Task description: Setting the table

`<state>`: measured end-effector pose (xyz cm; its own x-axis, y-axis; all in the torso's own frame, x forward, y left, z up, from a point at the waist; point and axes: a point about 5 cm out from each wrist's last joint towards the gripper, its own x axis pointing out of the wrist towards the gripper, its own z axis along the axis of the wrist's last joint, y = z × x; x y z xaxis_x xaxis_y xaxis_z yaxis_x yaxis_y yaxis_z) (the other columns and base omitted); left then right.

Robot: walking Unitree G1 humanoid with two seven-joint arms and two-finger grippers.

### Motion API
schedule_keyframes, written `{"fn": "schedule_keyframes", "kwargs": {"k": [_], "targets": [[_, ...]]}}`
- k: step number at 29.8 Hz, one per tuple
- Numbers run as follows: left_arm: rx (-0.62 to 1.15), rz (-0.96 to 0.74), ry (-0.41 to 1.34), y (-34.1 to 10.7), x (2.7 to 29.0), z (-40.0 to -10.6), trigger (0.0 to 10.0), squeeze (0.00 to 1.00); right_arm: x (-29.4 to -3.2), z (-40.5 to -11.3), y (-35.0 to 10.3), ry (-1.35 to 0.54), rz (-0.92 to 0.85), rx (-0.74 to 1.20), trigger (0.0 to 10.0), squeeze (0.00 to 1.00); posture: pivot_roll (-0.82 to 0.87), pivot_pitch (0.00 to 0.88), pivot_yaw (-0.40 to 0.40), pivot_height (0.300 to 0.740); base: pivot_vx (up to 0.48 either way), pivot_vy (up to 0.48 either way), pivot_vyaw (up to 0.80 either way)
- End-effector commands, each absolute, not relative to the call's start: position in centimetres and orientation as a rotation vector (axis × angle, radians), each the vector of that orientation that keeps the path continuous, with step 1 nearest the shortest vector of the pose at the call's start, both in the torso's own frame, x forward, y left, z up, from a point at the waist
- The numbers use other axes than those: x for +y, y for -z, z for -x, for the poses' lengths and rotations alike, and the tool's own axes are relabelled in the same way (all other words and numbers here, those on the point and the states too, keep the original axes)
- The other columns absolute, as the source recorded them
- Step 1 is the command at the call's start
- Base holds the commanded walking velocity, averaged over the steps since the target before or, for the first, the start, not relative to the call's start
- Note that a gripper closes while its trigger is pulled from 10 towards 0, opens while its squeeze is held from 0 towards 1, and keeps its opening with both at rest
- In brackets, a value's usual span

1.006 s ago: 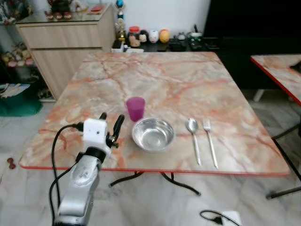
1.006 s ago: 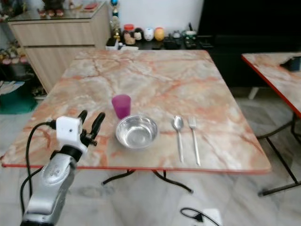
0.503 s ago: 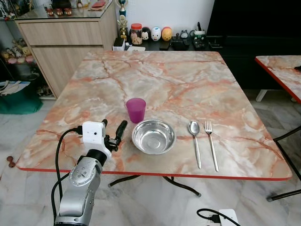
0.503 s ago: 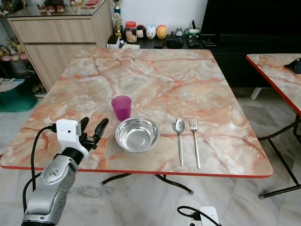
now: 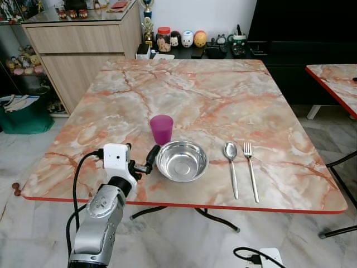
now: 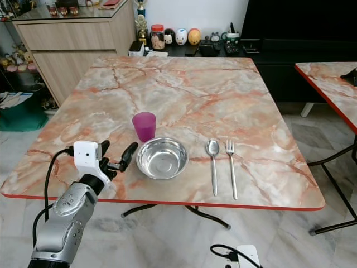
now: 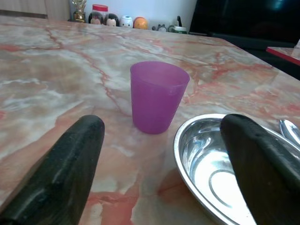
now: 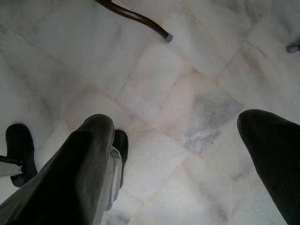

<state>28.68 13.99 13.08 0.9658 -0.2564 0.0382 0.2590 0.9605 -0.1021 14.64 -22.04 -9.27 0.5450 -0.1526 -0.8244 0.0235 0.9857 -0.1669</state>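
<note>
While your left gripper [image 5: 139, 157] is hovering, fingers spread, beside the steel bowl [image 5: 182, 160], you are wanting clearance from the purple cup [image 5: 161, 129] standing just behind on the table [image 5: 223, 100].

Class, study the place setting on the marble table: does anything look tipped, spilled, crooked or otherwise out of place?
Nothing stands out. The purple cup stands upright behind the steel bowl; spoon and fork lie side by side to its right. The left claw hovers open beside the bowl.
</note>
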Motion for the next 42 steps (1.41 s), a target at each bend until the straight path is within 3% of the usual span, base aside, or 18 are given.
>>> {"fn": "schedule_keyframes", "kwargs": {"k": [1, 7, 23, 29, 36, 42], "targets": [[-0.008, 0.104, 0.272, -12.9, 13.8, -28.8, 10.0, 0.00, -22.0, -14.4, 9.4, 0.111, 0.130, 1.003, 10.0, 0.00, -0.01, 0.000, 0.004, 0.732, 0.000, 0.000, -0.53], [-0.004, 0.107, 0.273, -12.9, 13.9, -28.7, 10.0, 0.00, -22.0, -14.4, 9.4, 0.102, 0.139, 1.002, 10.0, 0.00, -0.01, 0.000, 0.006, 0.732, 0.000, 0.000, -0.70], [0.005, 0.090, 0.244, -12.9, 14.2, -28.9, 10.0, 0.00, -22.0, -14.4, 9.4, 0.099, 0.143, 0.999, 10.0, 0.00, -0.01, 0.000, 0.010, 0.732, 0.000, 0.000, 0.00], [0.080, 0.143, 0.238, -12.5, 14.3, -28.9, 10.0, 0.00, -22.0, -14.4, 9.4, 0.099, 0.146, 1.004, 10.0, 0.00, -0.01, 0.000, 0.007, 0.732, 0.000, 0.000, 0.00], [0.101, 0.309, 0.098, -13.3, 15.6, -30.6, 10.0, 0.00, -22.0, -14.5, 9.3, 0.098, 0.148, 1.003, 10.0, 0.00, -0.01, 0.000, 0.004, 0.732, 0.000, 0.000, 0.00], [0.179, 0.265, 0.080, -12.7, 15.8, -31.4, 10.0, 0.00, -22.0, -14.6, 9.3, 0.100, 0.148, 1.003, 10.0, 0.00, -0.01, 0.000, 0.005, 0.732, 0.000, 0.000, 0.00]]}}
